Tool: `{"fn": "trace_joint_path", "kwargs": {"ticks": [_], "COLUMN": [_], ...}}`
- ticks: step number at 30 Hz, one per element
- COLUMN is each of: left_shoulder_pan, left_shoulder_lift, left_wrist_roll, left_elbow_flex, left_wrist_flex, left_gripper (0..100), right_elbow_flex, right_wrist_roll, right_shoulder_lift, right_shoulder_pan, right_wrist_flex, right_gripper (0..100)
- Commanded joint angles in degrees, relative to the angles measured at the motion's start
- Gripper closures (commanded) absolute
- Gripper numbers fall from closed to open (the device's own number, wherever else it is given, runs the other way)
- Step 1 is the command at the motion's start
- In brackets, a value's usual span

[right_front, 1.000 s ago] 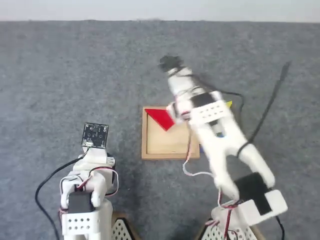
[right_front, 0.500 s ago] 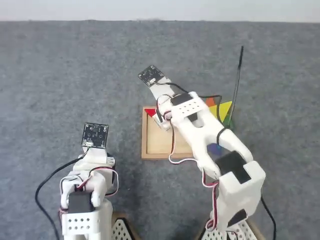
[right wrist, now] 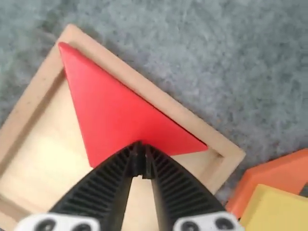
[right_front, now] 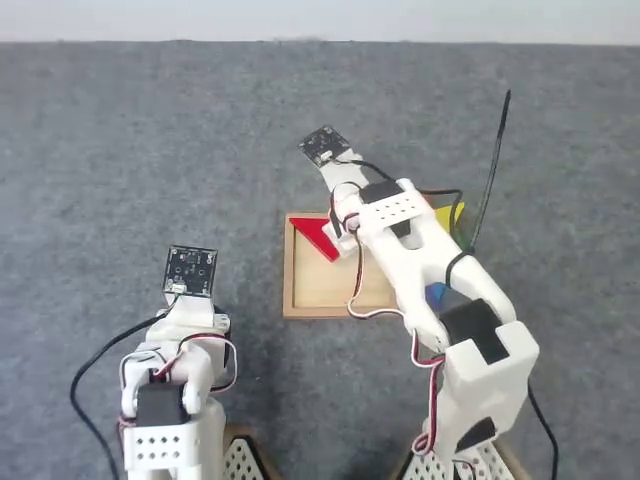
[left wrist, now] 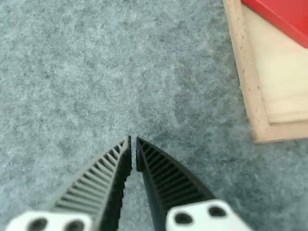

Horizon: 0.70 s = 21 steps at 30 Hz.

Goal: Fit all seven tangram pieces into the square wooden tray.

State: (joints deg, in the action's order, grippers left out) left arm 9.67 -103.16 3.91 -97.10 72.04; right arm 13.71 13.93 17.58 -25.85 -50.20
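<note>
Moved: our right arm has pulled back from beyond the tray and then swung slightly to its right, baring the red triangle; our left arm has kept still.
Right fingers: closed tip to tip with nothing between them, the tips at one of the triangle's short edges; whether they touch it we cannot tell.
Left fingers: closed and empty, over bare counter just beside the tray's near corner.
Red triangle: flat inside the tray, its long edge along the far wall.
Other pieces: an orange piece and a yellow piece lie on the counter just outside the tray, touching each other.
Step in hand: we judge that we are seating the triangle against the wall.
Doing it well: we should press low and gently toward the far wall, so the long edge sits flush and does not ride up the rim, then lift straight off so the tips do not drag it.
Progress: only the triangle is in the tray, so most of the job lies ahead.
</note>
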Motion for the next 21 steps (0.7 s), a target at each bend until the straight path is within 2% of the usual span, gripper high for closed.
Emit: {"fn": "trace_joint_path", "kwargs": {"ticks": [1,8,16,21], "left_shoulder_pan": [-0.4,-0.4,-0.4,-0.4], "left_shoulder_lift": [-1.0,-1.0,-1.0,-1.0], "left_wrist_roll": [0.1,0.1,0.1,0.1], "left_elbow_flex": [0.6,0.6,0.6,0.6], "left_wrist_flex": [0.2,0.2,0.2,0.2], "left_gripper": [98,98,98,98], "right_elbow_flex": [0.2,0.4,0.1,0.2], "right_wrist_roll": [0.2,0.1,0.7,0.7], "right_shoulder_lift": [-3.6,-14.0,-4.4,0.1], "right_shoulder_pan": [1.4,-4.6,-8.9,-10.9], "right_wrist_flex": [-0.3,4.8,17.5,19.3], "right_gripper": [99.2,99.2,99.2,99.2]}}
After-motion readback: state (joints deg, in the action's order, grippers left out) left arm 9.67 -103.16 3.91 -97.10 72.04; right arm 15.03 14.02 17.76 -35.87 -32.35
